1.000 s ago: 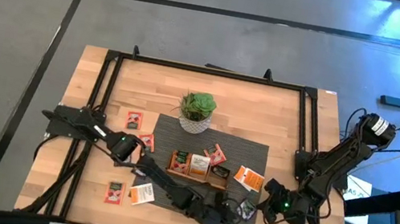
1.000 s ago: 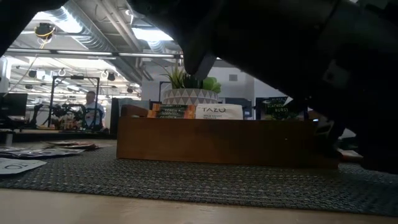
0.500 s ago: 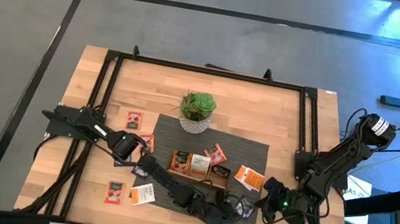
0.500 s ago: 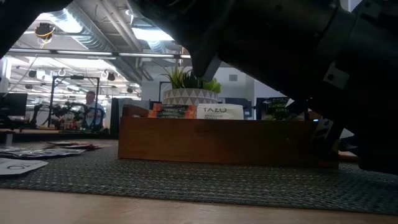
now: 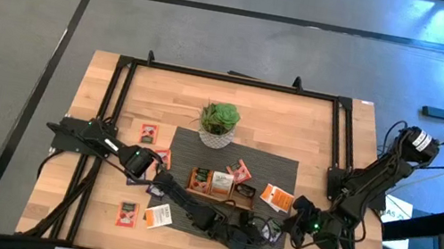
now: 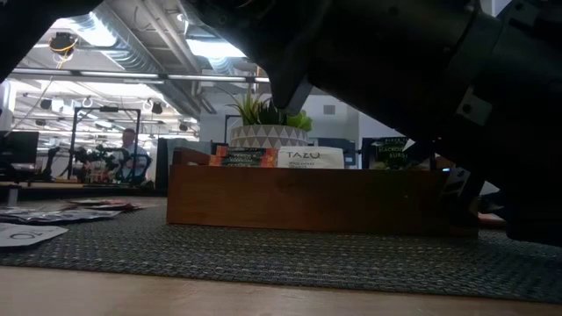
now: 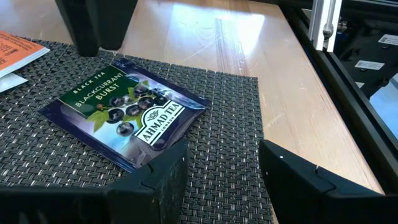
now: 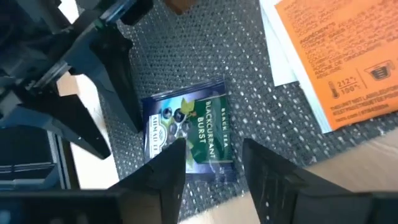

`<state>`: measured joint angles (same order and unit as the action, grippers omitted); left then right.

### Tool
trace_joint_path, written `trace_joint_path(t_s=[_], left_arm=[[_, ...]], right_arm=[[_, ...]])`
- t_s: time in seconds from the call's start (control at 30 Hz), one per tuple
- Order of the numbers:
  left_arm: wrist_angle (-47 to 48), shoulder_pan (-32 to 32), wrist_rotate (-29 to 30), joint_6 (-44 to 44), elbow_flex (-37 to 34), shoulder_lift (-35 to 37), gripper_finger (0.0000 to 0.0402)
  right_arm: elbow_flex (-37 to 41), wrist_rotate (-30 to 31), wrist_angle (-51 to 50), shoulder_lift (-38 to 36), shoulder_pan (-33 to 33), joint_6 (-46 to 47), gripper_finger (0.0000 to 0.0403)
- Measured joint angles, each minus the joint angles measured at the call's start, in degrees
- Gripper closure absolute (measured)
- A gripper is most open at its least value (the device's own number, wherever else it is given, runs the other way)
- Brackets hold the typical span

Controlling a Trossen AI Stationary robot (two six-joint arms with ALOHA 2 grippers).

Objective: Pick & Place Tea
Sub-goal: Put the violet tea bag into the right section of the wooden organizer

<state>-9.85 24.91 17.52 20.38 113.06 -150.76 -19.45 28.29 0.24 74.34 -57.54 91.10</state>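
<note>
The flat dark-blue foil blackcurrant tea sachet [image 7: 127,116], probably light, limp and slippery on the woven mat [image 7: 236,155], wants an edge pinch from the left gripper [image 7: 221,165], fingers apart, as are the right gripper [image 8: 211,163]'s above it.

Both arms were matte black with jointed segments. The right arm [image 5: 371,181] carried a pale cylindrical housing at its 1 o'clock end, and a green indicator light glowed on its wrist. The left gripper [image 7: 221,177] and right gripper [image 8: 208,168] each had two dark, blocky, angular fingers with smooth faces.
</note>
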Motion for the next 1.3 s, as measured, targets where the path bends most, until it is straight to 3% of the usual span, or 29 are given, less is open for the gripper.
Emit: trace_joint_path(t_s=[0.33, 0.67, 0.9, 1.13, 1.3], left_arm=[[0.15, -0.04, 0.1, 0.05, 0.0, 0.0, 0.0212], [0.17, -0.16, -0.69, 0.19, 0.0, 0.0, 0.0213], [0.5, -0.21, -0.76, 1.4, 0.0, 0.0, 0.0211], [0.66, -0.33, -0.63, 1.4, 0.0, 0.0, 0.021], [0.74, -0.33, -0.57, 1.4, 0.0, 0.0, 0.0212]], right_arm=[[-0.18, 0.68, 8.26, 8.11, 0.07, -0.23, 0.0241], [-0.05, -0.79, 12.53, 8.66, 0.07, -0.29, 0.0245], [0.01, -5.79, 12.75, 6.48, -0.07, -0.14, 0.0263], [0.01, -5.46, 12.85, 6.13, -0.05, -0.1, 0.0281], [0.01, -4.83, 12.84, 6.11, -0.04, -0.1, 0.0321]])
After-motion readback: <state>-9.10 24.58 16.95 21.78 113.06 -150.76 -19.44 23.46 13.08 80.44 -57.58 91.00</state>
